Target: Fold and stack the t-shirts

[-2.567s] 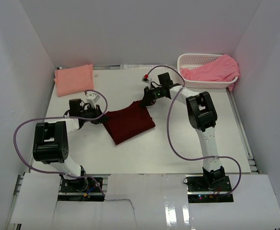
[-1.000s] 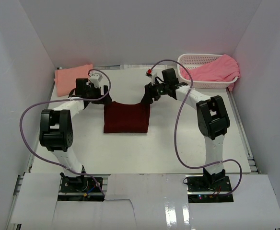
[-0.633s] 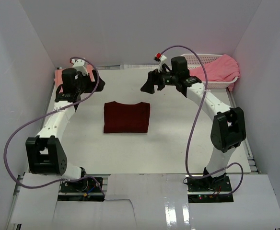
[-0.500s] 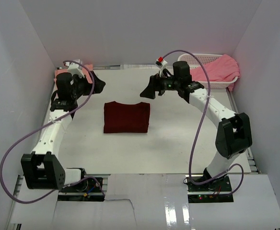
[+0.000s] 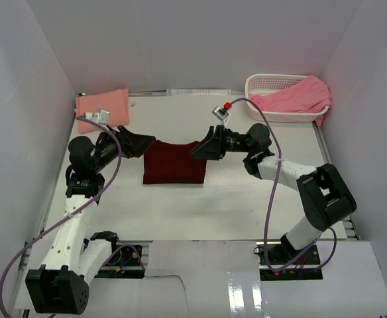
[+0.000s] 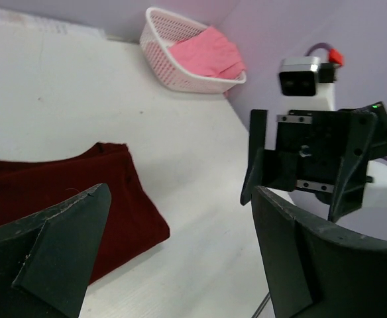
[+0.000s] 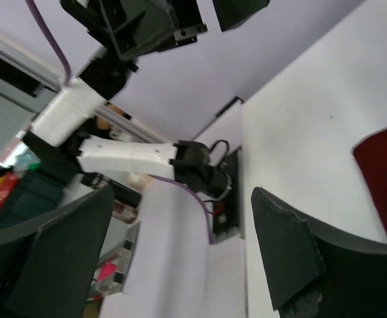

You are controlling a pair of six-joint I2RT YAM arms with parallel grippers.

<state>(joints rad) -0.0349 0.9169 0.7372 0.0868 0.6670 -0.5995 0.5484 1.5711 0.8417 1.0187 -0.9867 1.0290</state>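
- The dark maroon t-shirt (image 5: pixel 175 163), folded into a rectangle, is lying flat near the middle of the white table (image 5: pixel 180 209).
- The left gripper (image 5: pixel 140 142) is hovering at the shirt's 10 o'clock corner, its jaws standing wide apart and holding nothing.
- The right gripper (image 5: pixel 202 147) is hovering at the shirt's 2 o'clock corner, its fingers likewise spread with nothing between them; the two are facing each other across the cloth.
- The salmon-peach t-shirt (image 5: pixel 101 110), folded, is resting at the table's 10 o'clock corner.
- The brighter pink t-shirt (image 5: pixel 294 95) is spilling over the rim of the white lattice basket (image 5: pixel 261 82) at 2 o'clock.
- Plain pale walls (image 5: pixel 193 46) are enclosing the table on three sides.
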